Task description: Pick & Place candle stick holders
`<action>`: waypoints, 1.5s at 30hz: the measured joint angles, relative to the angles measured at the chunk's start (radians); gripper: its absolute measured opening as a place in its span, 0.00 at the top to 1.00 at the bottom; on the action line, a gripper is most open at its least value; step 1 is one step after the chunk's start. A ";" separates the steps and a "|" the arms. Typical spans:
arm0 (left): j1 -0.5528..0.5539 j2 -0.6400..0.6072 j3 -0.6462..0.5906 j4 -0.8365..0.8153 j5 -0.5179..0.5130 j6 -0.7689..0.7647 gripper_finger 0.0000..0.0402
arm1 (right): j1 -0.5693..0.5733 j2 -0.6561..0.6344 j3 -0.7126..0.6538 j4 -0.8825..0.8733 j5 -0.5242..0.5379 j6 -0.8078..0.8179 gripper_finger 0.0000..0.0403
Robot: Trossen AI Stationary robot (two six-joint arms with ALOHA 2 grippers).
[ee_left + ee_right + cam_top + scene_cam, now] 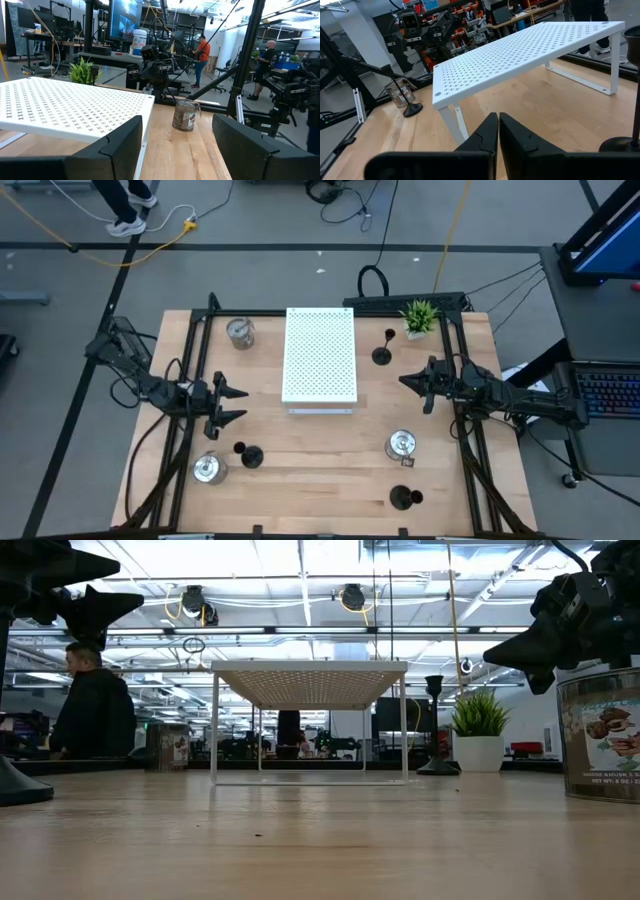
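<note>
Holders lie scattered on the table (pixel 330 480), none yet lifted: silver cups at the far left (pixel 240 331), near left (pixel 207 468) and near right (pixel 401 445); black stemmed ones at near left (pixel 249 454), far right (pixel 383 354) and near right (pixel 404 498). White board (pixel 320 354) stands on legs mid-table, nothing on it; plant (pixel 420 317) sits at the far right corner. Left gripper (pixel 233 404) hangs above the table's left side with fingers apart and empty, its wrist view looking across at the right-side cup. Right gripper (pixel 408 383) hangs at the right side, fingers pressed together, holding nothing. Judgement: the pick has not begun and the first holder is yet to be chosen. Left arm looks better placed, as its jaws already stand apart and a cup and a black holder lie just near of it. Recommended: come down square over the chosen holder, span a cup across its round wall, or take a black one low on the stem so that it stays upright, and close gently. Right fingers must part before any approach. Keep both wrists clear of the board's edge and legs. No drop-off place is evident; the board is the likely one.
</note>
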 joint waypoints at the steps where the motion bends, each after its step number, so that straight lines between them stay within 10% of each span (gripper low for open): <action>1: 0.000 0.000 0.000 0.000 0.000 0.000 0.38 | 0.000 0.000 0.000 0.000 0.000 0.000 0.98; 26: 0.000 0.000 0.000 0.018 -0.056 0.008 0.38 | 0.000 0.000 0.000 0.039 0.027 0.201 0.98; 37: 0.000 0.000 0.007 0.318 -0.204 0.149 0.38 | 0.000 0.000 0.000 0.082 0.060 0.236 0.98; 45: 0.000 0.000 0.138 0.119 -0.244 0.184 0.38 | 0.000 0.000 0.000 0.162 0.108 0.209 0.98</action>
